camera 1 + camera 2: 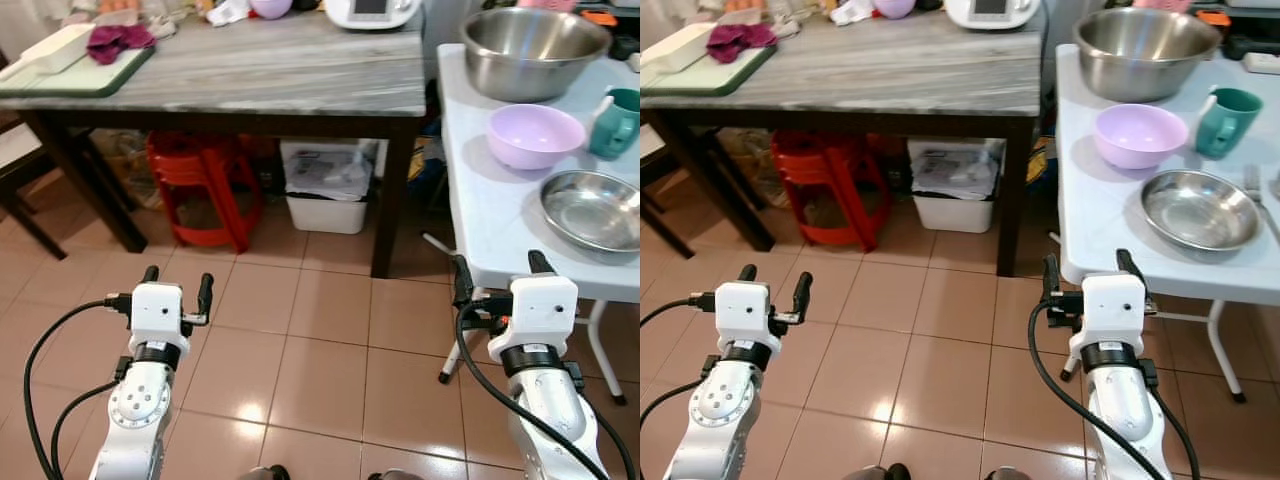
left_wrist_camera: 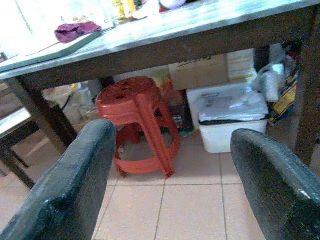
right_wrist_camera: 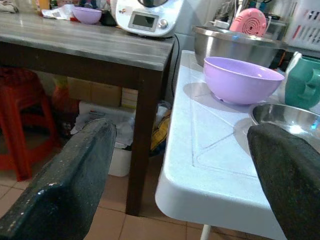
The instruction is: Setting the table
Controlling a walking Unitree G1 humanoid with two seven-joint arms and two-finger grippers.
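Status — barely begun. White folding tabletop (image 1: pixel 480 200): large steel mixing bowl (image 1: pixel 533 50), lilac plastic bowl (image 1: pixel 535 134), teal mug (image 1: pixel 615 122), shallow steel dish (image 1: pixel 595 208) — all ungrasped. Left gripper (image 1: pixel 178 285) and right gripper (image 1: pixel 497 272): jaws spread, empty, over tiled floor (image 1: pixel 300 340).

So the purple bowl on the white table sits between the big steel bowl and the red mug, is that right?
Not quite: the mug is teal green, not red, as the right eye view shows. The purple bowl does sit on the white table, by the big steel bowl.
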